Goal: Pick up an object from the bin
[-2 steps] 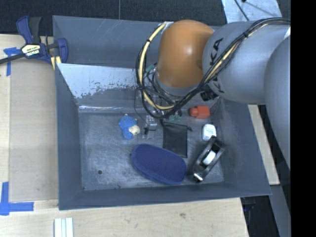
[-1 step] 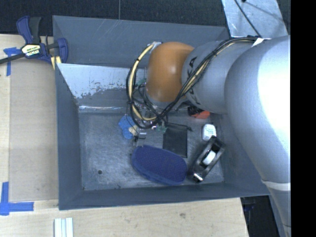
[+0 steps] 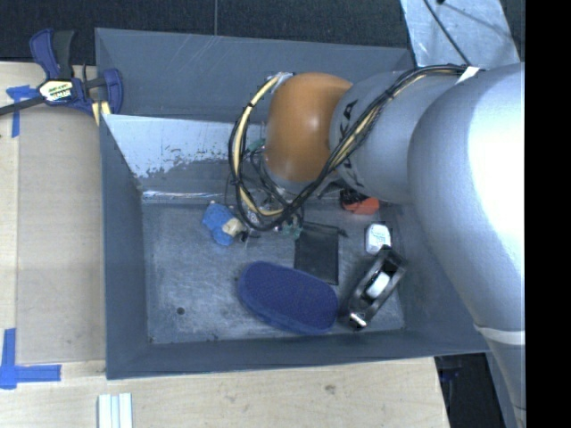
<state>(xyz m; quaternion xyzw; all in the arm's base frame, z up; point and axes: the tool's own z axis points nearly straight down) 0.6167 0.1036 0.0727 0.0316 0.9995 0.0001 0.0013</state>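
Observation:
My gripper (image 3: 265,214) hangs low over the back middle of the bin floor, mostly hidden under the arm's wrist cover and cables. Just left of it lies a small blue thing (image 3: 215,223) with a pale yellowish piece (image 3: 234,228) at its right side, close to the gripper or touching it. A flat black square (image 3: 318,253) lies just right of the gripper and a little nearer the front. A dark blue oval case (image 3: 285,298) rests in front of it, near the bin's front wall.
A black and white tape dispenser (image 3: 375,290) lies at the front right, a small white thing (image 3: 378,237) above it, and an orange-red thing (image 3: 361,205) at the back right, partly under the arm. The arm covers the bin's right side; bare floor shows at the left.

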